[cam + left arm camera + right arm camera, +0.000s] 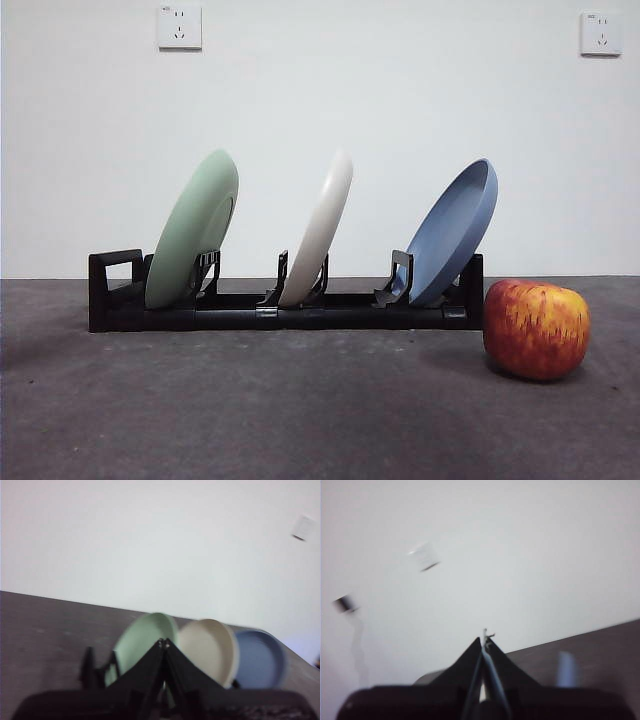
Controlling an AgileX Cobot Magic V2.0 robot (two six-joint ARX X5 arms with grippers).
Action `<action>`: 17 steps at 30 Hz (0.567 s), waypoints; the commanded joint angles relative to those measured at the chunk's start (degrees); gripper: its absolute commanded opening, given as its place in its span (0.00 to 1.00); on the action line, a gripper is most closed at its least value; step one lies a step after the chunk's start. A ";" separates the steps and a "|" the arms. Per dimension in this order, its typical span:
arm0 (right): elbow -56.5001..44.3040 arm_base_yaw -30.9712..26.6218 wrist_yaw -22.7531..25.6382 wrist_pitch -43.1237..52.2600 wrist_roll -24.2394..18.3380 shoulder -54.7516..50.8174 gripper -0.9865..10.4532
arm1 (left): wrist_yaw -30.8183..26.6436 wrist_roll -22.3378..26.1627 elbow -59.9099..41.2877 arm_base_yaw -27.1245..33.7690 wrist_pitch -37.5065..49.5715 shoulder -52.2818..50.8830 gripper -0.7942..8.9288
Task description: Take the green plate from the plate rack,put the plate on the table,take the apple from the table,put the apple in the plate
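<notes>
The green plate [192, 228] stands on edge in the end slot of the plate rack [285, 312], next to the squared handle loop, leaning toward the cream-white plate [318, 228] in the middle slot; the blue plate [452, 232] fills the far end. The apple [536, 328] sits on the bench [300, 410] just beside that blue-plate end, apart from the rack. Neither arm shows in the front view. In the left wrist view the left gripper [164, 642] has its jaws pressed together at the tips, holding nothing, and it points toward the green plate from some way off; the right gripper [485, 639] is likewise closed and empty, aimed mostly at the wall. Nothing of the task is done yet. The plate looks stiff, light and matte — probably not slippery, but thin, so the raised rim at its upper edge seems the sensible place to pinch, lifting upward out of the slot so it clears its neighbour. The apple looks firm and rounded — a grip across its widest part should hold.
</notes>
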 commanded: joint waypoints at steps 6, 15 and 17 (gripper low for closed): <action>23.67 0.04 -15.06 -18.36 -3.69 18.03 0.08 | 15.61 1.55 22.40 0.02 -15.65 18.78 0.08; 42.18 6.71 -6.03 -52.85 -22.18 34.95 0.08 | 18.86 16.63 49.27 -1.75 -44.09 39.78 0.08; 43.65 9.68 -1.09 -57.33 -24.68 37.97 0.08 | 14.97 18.73 52.98 -2.95 -48.43 43.56 0.08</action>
